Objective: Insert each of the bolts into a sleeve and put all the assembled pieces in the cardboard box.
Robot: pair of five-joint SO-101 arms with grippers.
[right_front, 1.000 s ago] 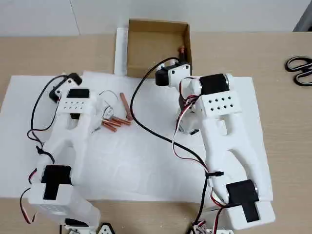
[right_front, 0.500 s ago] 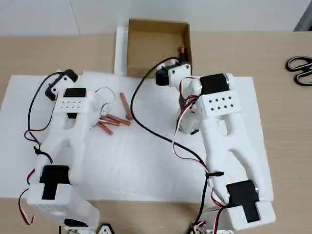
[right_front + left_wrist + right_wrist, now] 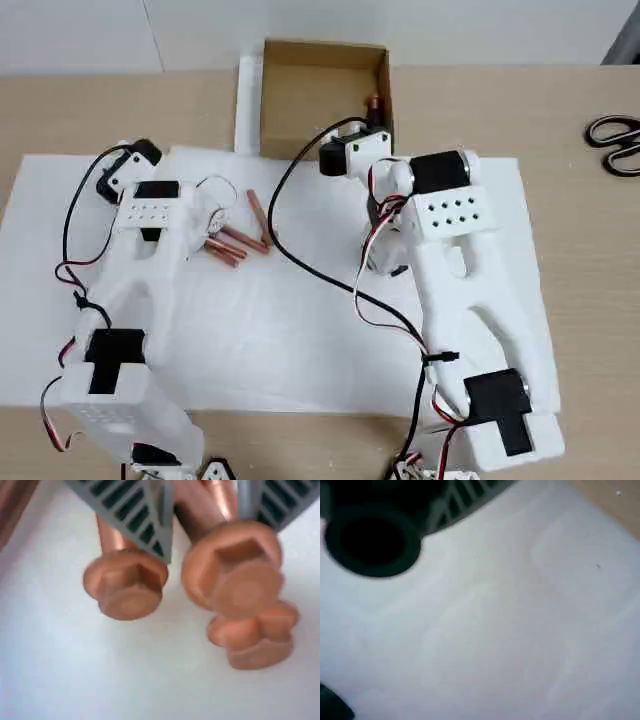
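**Wooden table [image 3: 580, 250]: left gripper [image 3: 210, 225] on the bolts [image 3: 228, 247], right gripper [image 3: 368, 122] over the white sheet**

High view:
- A white sheet [image 3: 300, 340] covers the middle of the table.
- The cardboard box is at 12 o'clock, open, sitting at the sheet's far edge.
- Scissors [image 3: 615, 140] lie at 2 o'clock on bare wood, well apart from the rest.
- The left arm [image 3: 130, 290] runs from 7 o'clock up to 10 o'clock.
- The left gripper is right at the bolts, a small cluster on the sheet at roughly 10 o'clock from centre.
- A longer copper rod [image 3: 258, 215] lies just beside the cluster, on its 1 o'clock side.
- The right arm [image 3: 470, 280] runs from 5 o'clock toward 12 o'clock.
- A black cable [image 3: 300, 260] trails across the sheet between the arms.
- A copper piece [image 3: 373, 102] sticks up at the box's 3 o'clock wall, next to a joint of the right arm.
- Can't tell the right gripper's state, or whether it holds anything.

Left wrist view:
- Grey ribbed fingers [image 3: 135, 515] sit on either side of the middle bolt [image 3: 232, 575].
- They stand apart around its shank with a gap showing, so the left gripper is not clamped on it.
- Its hex head faces the lens.
- A second bolt [image 3: 127, 587] is just outside one finger.
- A third bolt [image 3: 252, 637] is touching the middle bolt's head and partly behind it.
- The sheet lies underneath.

Right wrist view:
- It shows the sheet and a corner of wood.
- A black ring [image 3: 370, 542] and a grey ribbed part [image 3: 465, 497] are close to the lens.
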